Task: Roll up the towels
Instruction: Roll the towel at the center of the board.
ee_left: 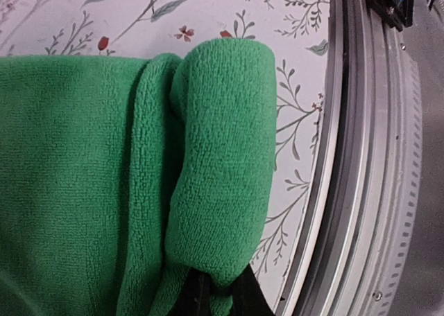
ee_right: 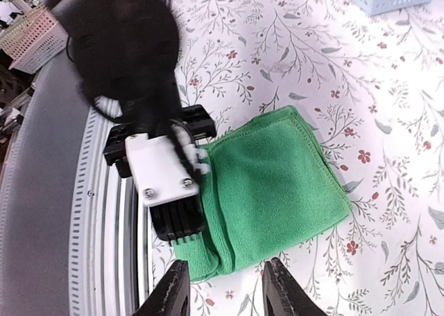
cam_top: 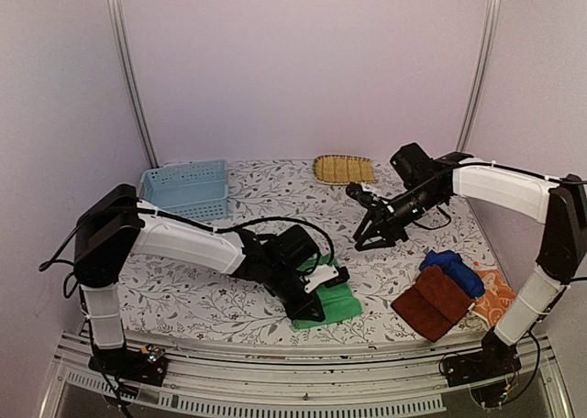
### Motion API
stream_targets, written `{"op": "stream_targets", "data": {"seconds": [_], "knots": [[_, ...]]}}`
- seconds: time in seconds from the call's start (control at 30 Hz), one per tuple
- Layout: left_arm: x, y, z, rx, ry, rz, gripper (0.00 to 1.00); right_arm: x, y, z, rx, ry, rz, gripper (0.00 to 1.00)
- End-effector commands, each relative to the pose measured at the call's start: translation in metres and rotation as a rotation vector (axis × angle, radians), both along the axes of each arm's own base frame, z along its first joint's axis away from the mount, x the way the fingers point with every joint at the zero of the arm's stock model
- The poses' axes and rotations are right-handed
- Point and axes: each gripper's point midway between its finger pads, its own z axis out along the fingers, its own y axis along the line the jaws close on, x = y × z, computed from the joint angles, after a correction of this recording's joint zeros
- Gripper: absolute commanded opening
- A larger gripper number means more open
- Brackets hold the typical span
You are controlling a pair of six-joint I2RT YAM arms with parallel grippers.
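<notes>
We see plain pale pink walls [cam_top: 303, 60] behind and beside the table [cam_top: 275, 193]. Two grey metal posts [cam_top: 128, 70] rise at its back corners. The table has a white top printed with leaves and small flowers; a grey metal rail [cam_top: 303, 381] runs along its near edge.

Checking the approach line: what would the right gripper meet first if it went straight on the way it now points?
Probably the bright green terry towel, near the end that the left gripper clamps. The right gripper hangs open short of it; depth is unclear.
</notes>
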Motion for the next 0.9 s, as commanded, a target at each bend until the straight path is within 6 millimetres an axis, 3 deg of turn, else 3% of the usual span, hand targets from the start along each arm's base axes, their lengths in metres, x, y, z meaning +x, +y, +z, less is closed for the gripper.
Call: {"op": "stream_targets", "data": {"seconds": [0.0,0.07,0.23,0.47,0.6,0.77,0.87], "knots": [[-0.049,0.034,-0.043,0.142,0.491,0.019,0.0,-0.003,-0.003,-0.004,0.042,-0.189,-0.042,0.38],[-0.046,0.033,-0.041,0.124,0.586,0.049,0.0,-0.023,-0.002,-0.012,0.038,-0.232,0.02,0.38],[-0.045,0.034,-0.034,0.081,0.75,0.1,0.0,-0.066,0.007,-0.056,-0.073,-0.345,0.174,0.42],[-0.038,0.038,-0.038,0.074,0.8,0.159,0.0,-0.084,0.029,-0.095,-0.181,-0.481,0.248,0.52],[-0.035,0.034,-0.037,0.067,0.797,0.164,0.0,-0.099,0.039,-0.103,-0.187,-0.491,0.297,0.54],[-0.034,0.038,-0.042,0.083,0.808,0.184,0.0,-0.112,0.038,-0.119,-0.234,-0.479,0.337,0.55],[-0.033,0.041,-0.047,0.095,0.8,0.198,0.0,-0.118,0.04,-0.117,-0.225,-0.473,0.347,0.55]]}}
